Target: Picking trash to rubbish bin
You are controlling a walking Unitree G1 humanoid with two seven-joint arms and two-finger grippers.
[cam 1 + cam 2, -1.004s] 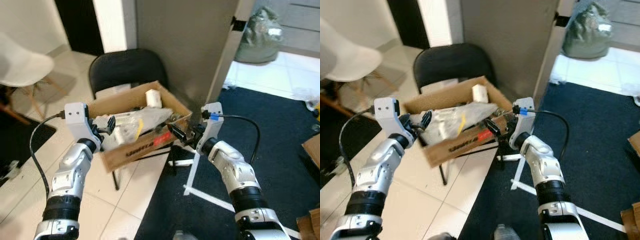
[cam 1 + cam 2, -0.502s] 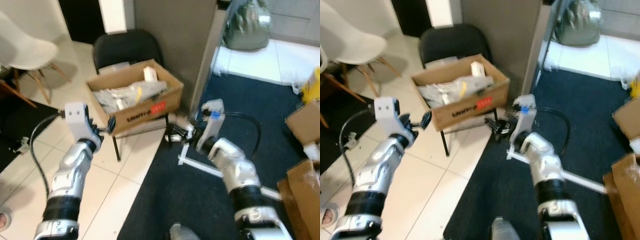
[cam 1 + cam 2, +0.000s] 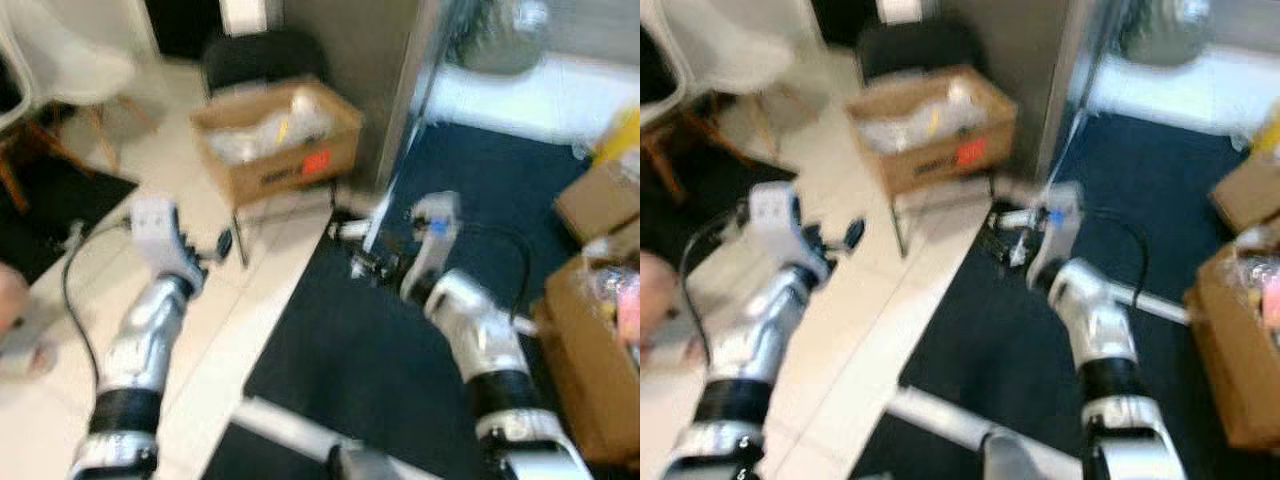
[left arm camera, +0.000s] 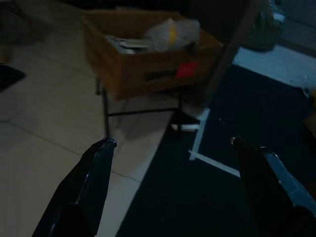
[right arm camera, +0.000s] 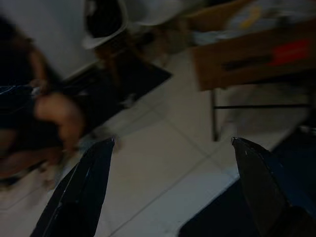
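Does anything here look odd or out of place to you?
Yes: the cardboard box, heaped with crumpled wrappers, sits on the seat of a black chair rather than the floor, overhanging the seat's front edge. Both grippers, left gripper and right gripper, are open and empty.

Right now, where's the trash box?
In the head views the box sits on the black chair, ahead and left of center, beside the grey wall.

- Cardboard box (image 3: 277, 140): open-topped, upright on a black chair, holding pale crumpled trash (image 3: 262, 133); red label on front; well ahead of both pincers, untouched.
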